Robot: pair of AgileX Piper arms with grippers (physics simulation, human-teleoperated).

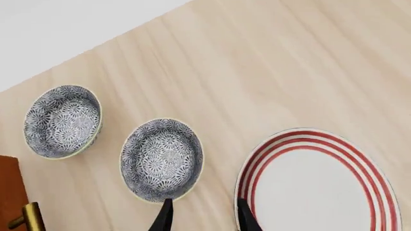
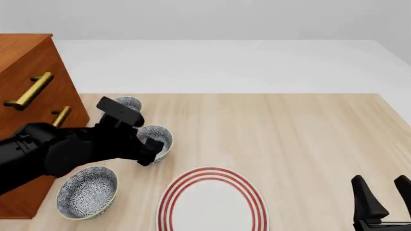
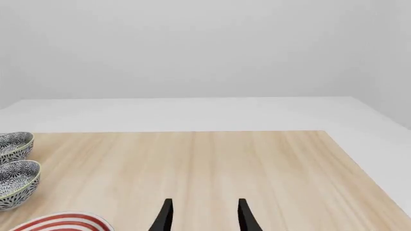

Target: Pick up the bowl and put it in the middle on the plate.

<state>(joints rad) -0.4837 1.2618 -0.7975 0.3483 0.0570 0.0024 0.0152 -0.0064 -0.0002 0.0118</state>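
Nothing is held in the bowl [image 1: 161, 159] or on the plate [image 1: 319, 180], which lie side by side. The left gripper [image 1: 203, 216], fingers parted and unladen, is poised just beside the bowl's rim.

Speckled bowl [image 2: 157, 139] beside red-ringed plate [image 2: 212, 202]

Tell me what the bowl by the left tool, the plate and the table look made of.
The bowl: glazed ceramic, judging by its printed blue-grey pattern. The plate: likely glazed ceramic too, smooth white with red rings. The table: pale wood, visible grain, matte.
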